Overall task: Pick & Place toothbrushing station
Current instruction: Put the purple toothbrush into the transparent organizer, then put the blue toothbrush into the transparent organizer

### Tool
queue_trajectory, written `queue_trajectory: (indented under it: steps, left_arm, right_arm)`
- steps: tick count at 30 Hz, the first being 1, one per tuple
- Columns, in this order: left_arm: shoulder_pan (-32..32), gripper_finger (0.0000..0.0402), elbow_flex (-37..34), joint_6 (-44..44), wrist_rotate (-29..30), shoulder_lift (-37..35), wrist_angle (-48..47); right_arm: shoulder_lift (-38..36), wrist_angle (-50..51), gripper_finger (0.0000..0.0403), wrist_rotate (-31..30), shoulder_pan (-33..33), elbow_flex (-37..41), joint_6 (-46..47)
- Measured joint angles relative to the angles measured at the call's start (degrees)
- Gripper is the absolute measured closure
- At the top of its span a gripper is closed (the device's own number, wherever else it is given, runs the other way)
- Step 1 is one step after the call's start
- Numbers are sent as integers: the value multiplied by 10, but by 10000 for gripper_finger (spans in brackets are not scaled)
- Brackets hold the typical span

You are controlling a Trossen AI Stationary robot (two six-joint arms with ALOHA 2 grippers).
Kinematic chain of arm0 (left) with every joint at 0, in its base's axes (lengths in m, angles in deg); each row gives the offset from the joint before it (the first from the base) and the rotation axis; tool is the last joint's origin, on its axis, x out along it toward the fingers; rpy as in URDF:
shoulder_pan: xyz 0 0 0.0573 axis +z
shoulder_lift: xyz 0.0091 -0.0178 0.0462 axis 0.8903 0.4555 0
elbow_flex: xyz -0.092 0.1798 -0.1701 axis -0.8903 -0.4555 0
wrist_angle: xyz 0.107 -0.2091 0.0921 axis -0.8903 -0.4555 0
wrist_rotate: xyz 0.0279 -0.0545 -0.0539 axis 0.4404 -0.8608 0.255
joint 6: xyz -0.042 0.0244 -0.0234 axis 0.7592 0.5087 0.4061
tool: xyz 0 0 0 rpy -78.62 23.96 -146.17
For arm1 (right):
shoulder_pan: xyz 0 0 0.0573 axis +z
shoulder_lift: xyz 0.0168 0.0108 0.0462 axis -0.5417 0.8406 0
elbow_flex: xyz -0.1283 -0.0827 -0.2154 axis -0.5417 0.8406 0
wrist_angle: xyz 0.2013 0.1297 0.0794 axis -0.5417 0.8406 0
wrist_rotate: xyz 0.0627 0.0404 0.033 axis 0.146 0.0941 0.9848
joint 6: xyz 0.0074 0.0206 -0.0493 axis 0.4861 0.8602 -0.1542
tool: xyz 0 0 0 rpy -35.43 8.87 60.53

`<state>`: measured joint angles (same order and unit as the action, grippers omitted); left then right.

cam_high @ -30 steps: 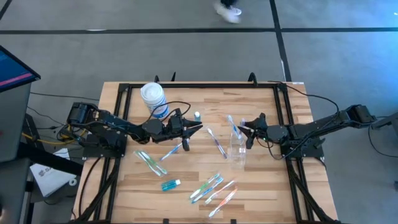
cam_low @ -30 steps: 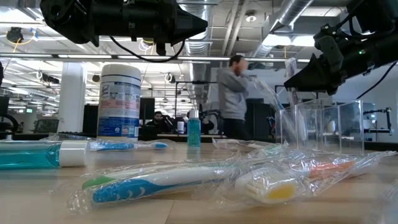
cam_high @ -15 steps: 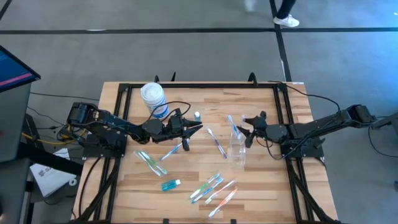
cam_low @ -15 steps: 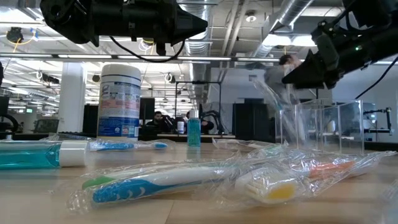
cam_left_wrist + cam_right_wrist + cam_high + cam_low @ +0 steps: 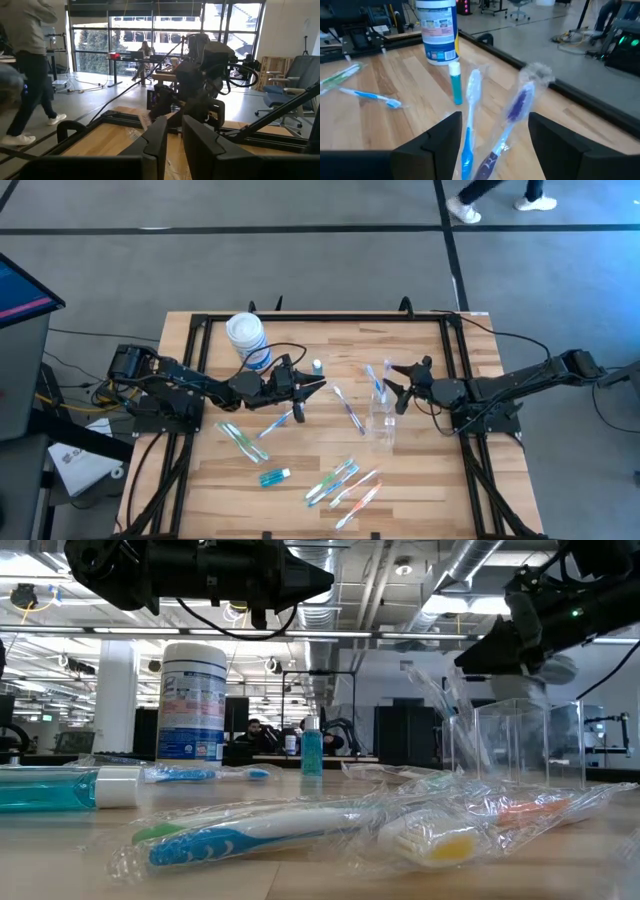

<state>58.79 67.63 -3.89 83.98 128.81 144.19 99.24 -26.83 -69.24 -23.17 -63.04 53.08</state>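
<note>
Clear plastic cup upright on the wooden table, right of centre, with two wrapped toothbrushes standing in it, heads up and leaning toward the far edge. Right gripper just beside the cup's rim, fingers now spread wide on either side of the two brushes and holding nothing; a second ago narrower and closer around the brush handles. Slightly drawn back from the cup since then, too. Left gripper hovering above the table's middle, unmoved from before, fingers near together with only a thin gap and nothing between them. Other toothbrushes scattered flat along the near half of the table, a teal tube lying among them, another small tube upright near the white canister at the far left. Same places as before.
</note>
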Motion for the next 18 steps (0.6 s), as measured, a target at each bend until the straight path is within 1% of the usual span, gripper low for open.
queue_trajectory:
  steps: [10, 14, 18]
  left_arm:
    - [-2, 349, 0, 0, -1, 0, -4]
    - [-5, 349, 0, 3, -1, 0, -30]
    - [-14, 349, 0, 39, -1, 0, -76]
  right_arm:
    - [-71, 7, 184, -7, 1, 0, -40]
    - [-100, 6, 184, 1, 23, 0, -40]
    - [-117, 3, 184, 2, 56, 0, -40]
